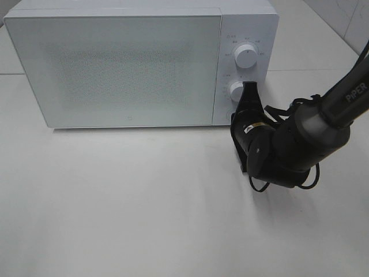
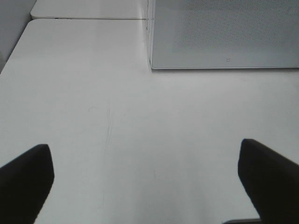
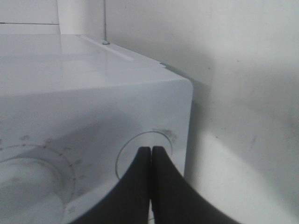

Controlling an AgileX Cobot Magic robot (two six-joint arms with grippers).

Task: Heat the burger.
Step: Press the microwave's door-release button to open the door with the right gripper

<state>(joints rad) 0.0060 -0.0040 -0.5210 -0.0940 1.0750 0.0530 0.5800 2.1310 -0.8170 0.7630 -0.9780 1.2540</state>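
Note:
The burger is out of view in every frame. The white microwave (image 1: 127,63) stands at the back of the table with its door closed. My right gripper (image 1: 249,88) is shut with nothing between its fingers. It points at the control panel, just right of the lower knob (image 1: 236,90). In the right wrist view the right gripper's (image 3: 151,150) closed tips rest against a small round disc (image 3: 161,140) on the panel, beside a large dial (image 3: 28,182). My left gripper (image 2: 149,182) hangs open over bare table, its dark fingers (image 2: 25,177) wide apart.
The upper knob (image 1: 247,56) sits above the lower one on the panel. White table (image 1: 144,202) stretches in front of the microwave. In the left wrist view the microwave's front corner (image 2: 152,65) lies ahead. A table seam runs behind (image 2: 84,18).

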